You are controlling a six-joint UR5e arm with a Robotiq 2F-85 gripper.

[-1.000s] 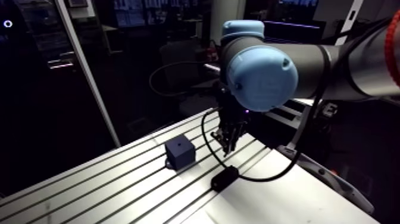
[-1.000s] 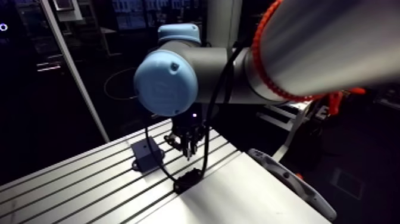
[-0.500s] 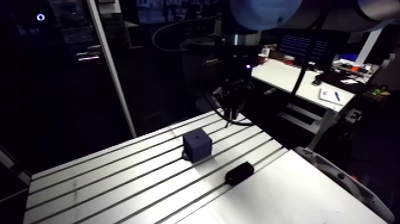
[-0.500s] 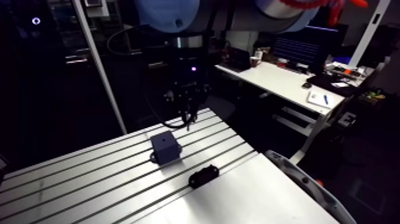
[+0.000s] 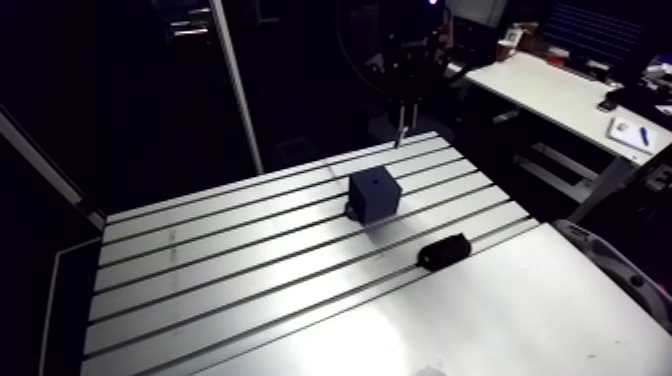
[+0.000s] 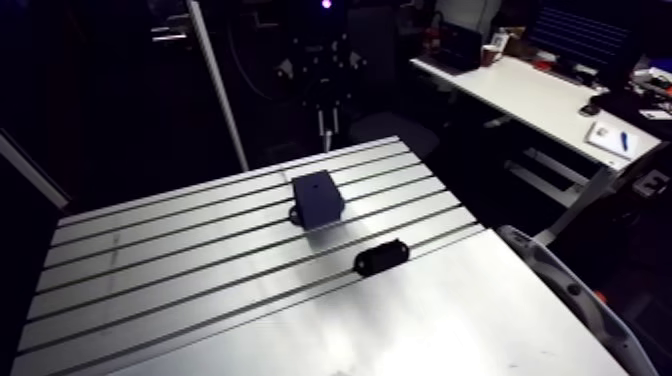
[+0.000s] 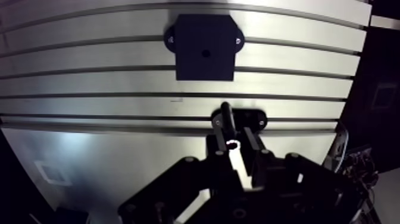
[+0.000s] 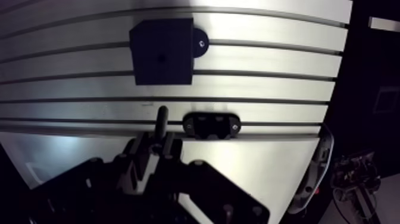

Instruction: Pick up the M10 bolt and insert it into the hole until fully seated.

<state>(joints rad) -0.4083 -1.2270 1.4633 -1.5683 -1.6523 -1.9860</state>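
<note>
the gripper hangs well above the slotted table, its two fingers pinched narrow around the m10 bolt, a slim shank pointing down out of the fingertips. the dark block lies ahead of the gripper, not under it. its small round hole faces up, but the bolt's axis seems tilted and offset.

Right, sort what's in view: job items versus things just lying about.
For the job:
bolt, gripped in the hand
dark block, with the hole in its top

Lying about:
low black fixture, on the slotted table, apart from the block
</note>
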